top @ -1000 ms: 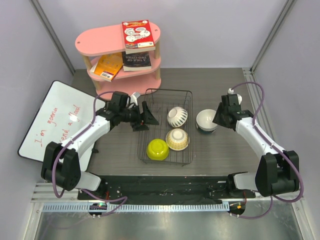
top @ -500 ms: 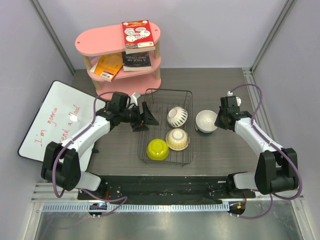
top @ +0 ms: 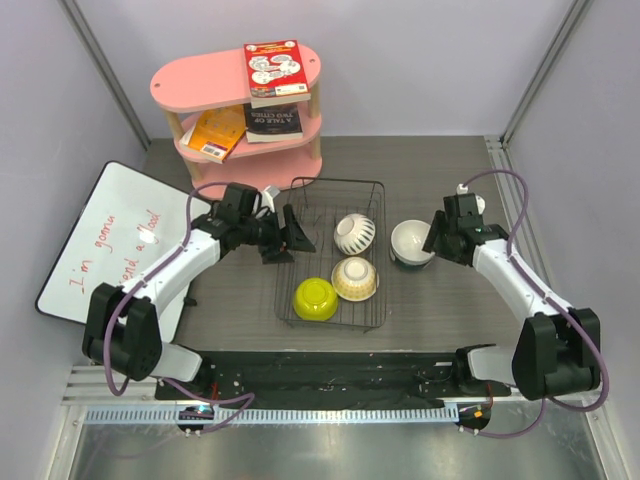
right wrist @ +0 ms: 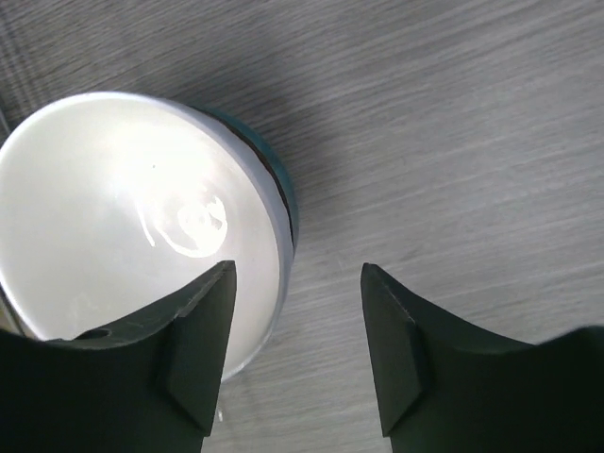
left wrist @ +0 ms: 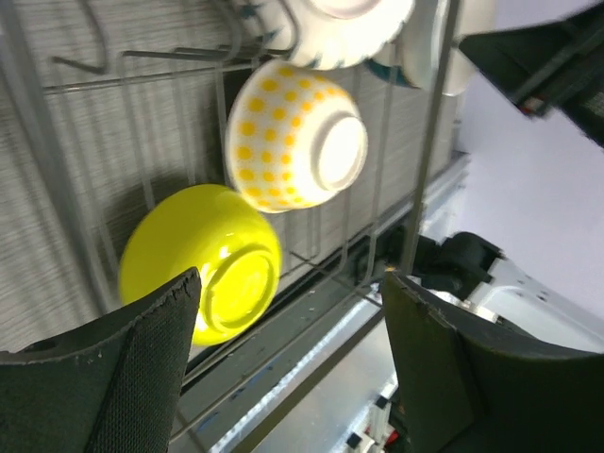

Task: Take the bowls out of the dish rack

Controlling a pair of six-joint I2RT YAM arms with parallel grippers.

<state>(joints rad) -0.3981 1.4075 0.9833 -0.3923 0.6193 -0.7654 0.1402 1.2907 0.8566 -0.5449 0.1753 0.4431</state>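
Right tool [right wrist: 297,274], spread wide and holding nothing, is hanging astride the teal-and-white bowl's [right wrist: 132,217] rim. That bowl is sitting on the bench [right wrist: 453,142], at three o'clock of the dish rack [top: 330,184]. We are advising a straight lift clear, without nudging it.

Bright, even overhead light with soft shadows. Glare washes out the white bowl [right wrist: 132,208] in the right wrist view; the yellow-green bowl [left wrist: 203,260] gleams, slightly soft.

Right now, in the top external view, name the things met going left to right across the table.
White whiteboard with red writing, bright yellow-green bowl, cream yellow-dotted bowl, white bowl with teal outside.
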